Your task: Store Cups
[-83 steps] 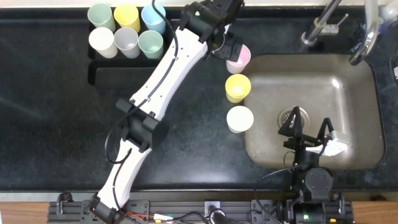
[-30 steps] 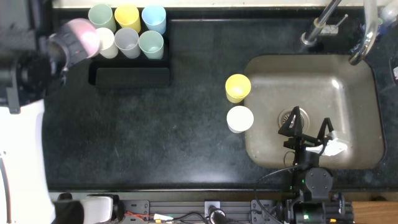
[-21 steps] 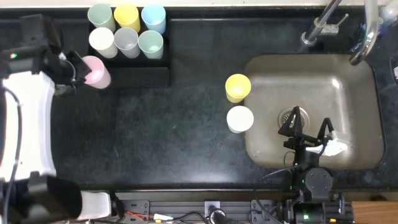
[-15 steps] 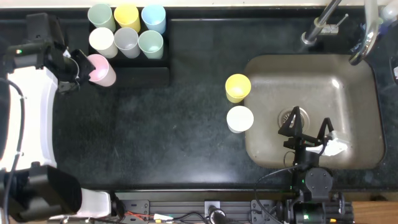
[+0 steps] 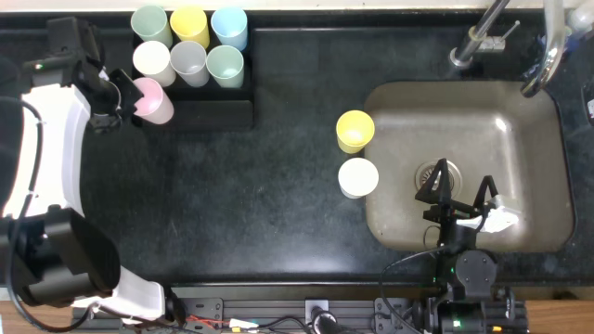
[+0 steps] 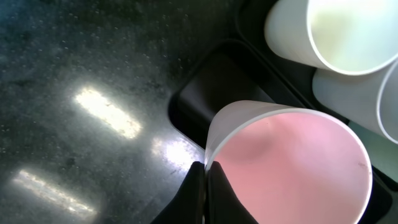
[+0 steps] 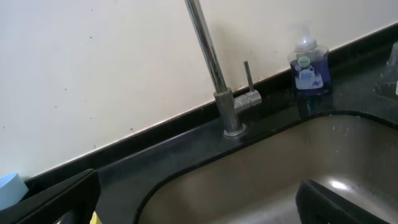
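Note:
My left gripper (image 5: 123, 98) is shut on the rim of a pink cup (image 5: 152, 101) and holds it over the left end of the black tray (image 5: 200, 116). In the left wrist view the fingertips (image 6: 200, 183) pinch the pink cup (image 6: 292, 168) at its edge, above the tray's open slot (image 6: 211, 84). Several pastel cups (image 5: 190, 42) stand in the tray's back part. Beside the sink, a yellow cup (image 5: 355, 130) and a white cup (image 5: 358, 177) stand on the counter. My right gripper (image 5: 457, 190) hangs open over the sink, holding nothing.
The steel sink (image 5: 464, 89) takes up the right side, with a faucet (image 5: 478, 37) behind it. The right wrist view shows the faucet (image 7: 214, 68) and a blue soap bottle (image 7: 308, 68) by the wall. Dark counter (image 5: 251, 204) lies between tray and sink.
The left arm carried the pink cup from beside the sink across to the tray's left end, then eased it right and closer to the tray. The right arm has kept still.

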### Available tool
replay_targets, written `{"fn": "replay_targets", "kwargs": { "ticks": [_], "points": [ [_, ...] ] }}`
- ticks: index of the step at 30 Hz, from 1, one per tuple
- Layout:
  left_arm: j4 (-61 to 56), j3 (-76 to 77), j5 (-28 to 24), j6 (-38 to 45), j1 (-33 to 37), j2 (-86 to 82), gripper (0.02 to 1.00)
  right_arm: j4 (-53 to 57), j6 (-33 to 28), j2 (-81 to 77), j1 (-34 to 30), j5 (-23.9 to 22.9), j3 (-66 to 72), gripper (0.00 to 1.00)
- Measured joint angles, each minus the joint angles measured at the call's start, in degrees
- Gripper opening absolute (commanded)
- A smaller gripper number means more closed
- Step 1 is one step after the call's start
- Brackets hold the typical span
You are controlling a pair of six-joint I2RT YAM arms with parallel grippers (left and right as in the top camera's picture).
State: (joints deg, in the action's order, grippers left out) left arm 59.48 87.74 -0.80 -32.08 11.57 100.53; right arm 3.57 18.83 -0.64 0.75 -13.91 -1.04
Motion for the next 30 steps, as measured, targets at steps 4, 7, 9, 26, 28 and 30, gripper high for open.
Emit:
{"fn": "replay_targets", "kwargs": {
  "ticks": [4, 7, 9, 26, 28, 30],
  "points": [
    [-0.6, 0.0, 0.2, 0.0, 0.6, 0.3, 0.036, 0.0, 0.0, 0.0, 0.0, 0.0, 0.0, 0.998],
    [-1.4, 0.0, 0.4, 0.0, 0.9, 1.1, 0.036, 0.0, 0.0, 0.0, 0.0, 0.0, 0.0, 0.998],
    [-2.3, 0.0, 0.5, 0.0, 0.9, 2.1, 0.036, 0.0, 0.0, 0.0, 0.0, 0.0, 0.0, 0.998],
    [-5.1, 0.0, 1.7, 0.0, 0.9, 6.8, 0.093, 0.0, 0.0, 0.0, 0.0, 0.0, 0.0, 0.996],
    [-5.1, 0.0, 1.7, 0.1, 0.9, 6.9, 0.461, 0.0, 0.0, 0.0, 0.0, 0.0, 0.0, 0.998],
    [-5.2, 0.0, 1.9, 0.6, 0.9, 6.9, 0.757, 0.0, 0.0, 0.0, 0.0, 0.0, 0.0, 0.998]
  ]
}}
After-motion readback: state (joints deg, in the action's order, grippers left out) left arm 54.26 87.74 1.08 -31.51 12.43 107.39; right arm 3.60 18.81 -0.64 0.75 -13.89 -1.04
